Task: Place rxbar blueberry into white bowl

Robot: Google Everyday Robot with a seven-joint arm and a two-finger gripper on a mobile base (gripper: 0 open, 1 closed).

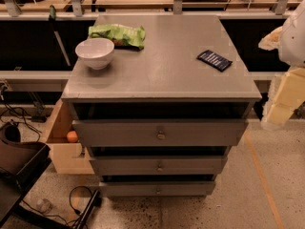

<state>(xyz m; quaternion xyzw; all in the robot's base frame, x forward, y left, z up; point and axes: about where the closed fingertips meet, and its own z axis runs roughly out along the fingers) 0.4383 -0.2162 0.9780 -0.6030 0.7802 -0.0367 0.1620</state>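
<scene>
View onto a grey drawer cabinet. Nearest the camera are its three drawer fronts (159, 133), each slightly pulled out. An orange ball (72, 136) lies in a wooden box low on the left.

The pincer (285, 97), a pale yellow form below the robot's white arm, hangs at the right border of the view. It is outside the right edge of the surface (167, 78) and touches nothing. Whether it is open or closed cannot be told, and nothing is seen held in it.

The rxbar blueberry (214, 60) lies flat near the right edge of the surface, text side up. It is to the left of the pincer and somewhat farther from the camera. Its long axis runs obliquely, with the right end nearer the camera and the left end farther. The ground around it is bare, so approach from above looks unobstructed.

The white bowl (95, 52) stands upright at the left side, well apart from the bar and slightly farther back. A crinkled green snack bag (118, 34) lies just behind it.

Judgement: the coming move is a reach leftward and inward from the right edge, with the pincer probably turned to close across the bar's short axis. The later carry would cross almost the full width of the surface to the bowl.
</scene>
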